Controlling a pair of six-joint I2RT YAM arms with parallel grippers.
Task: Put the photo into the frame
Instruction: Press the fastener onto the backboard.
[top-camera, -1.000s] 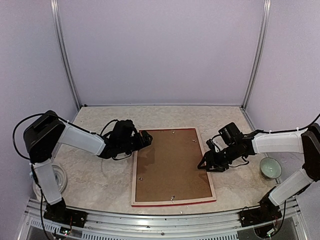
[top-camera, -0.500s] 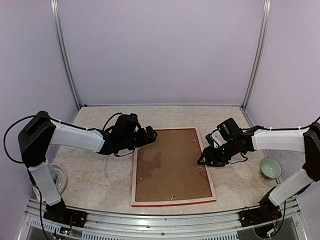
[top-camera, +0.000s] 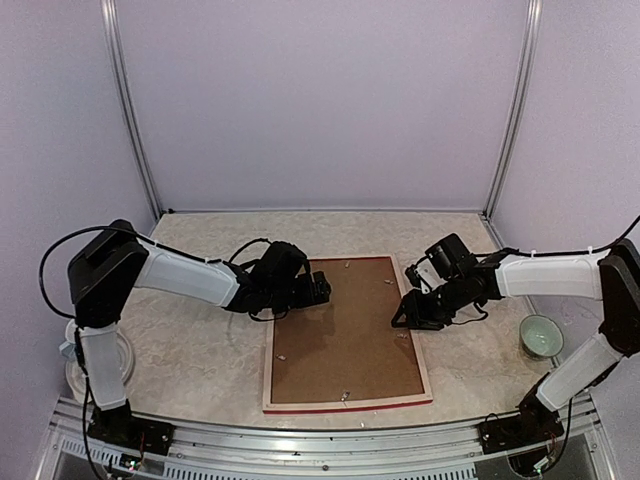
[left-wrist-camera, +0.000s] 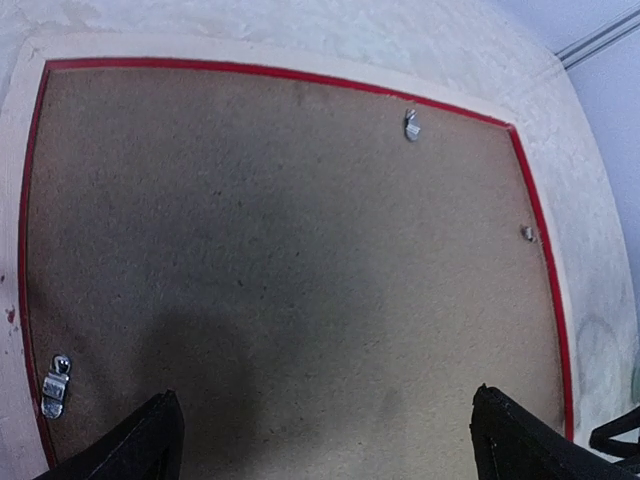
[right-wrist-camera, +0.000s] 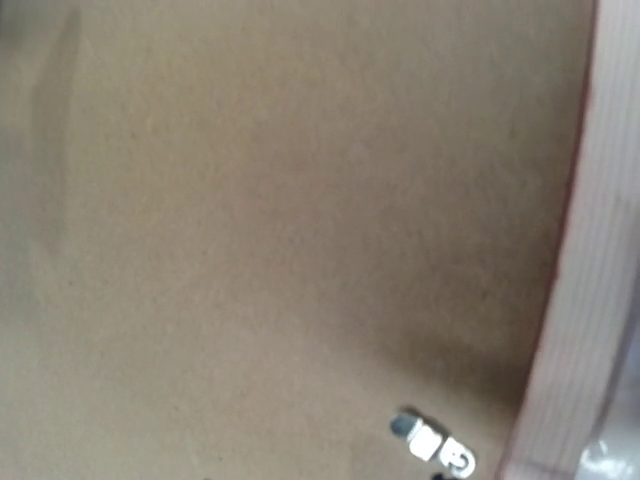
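Right hand (top-camera: 402, 316) part open

arms (top-camera: 185, 277): white sleeves, black joints | left gripper (top-camera: 322, 290), right gripper (top-camera: 400, 318): black | cables (top-camera: 43, 280): black

We see a robot test cell in a lab, not a home. Plain pale lilac panel walls (top-camera: 320, 100) close it on three sides, with slim aluminium posts (top-camera: 133, 120) in the corners. Two white-and-black robot arms (top-camera: 180, 275) stand on a ribbed metal rail (top-camera: 320, 437) at the near edge of the beige marble-patterned desk (top-camera: 200, 350).
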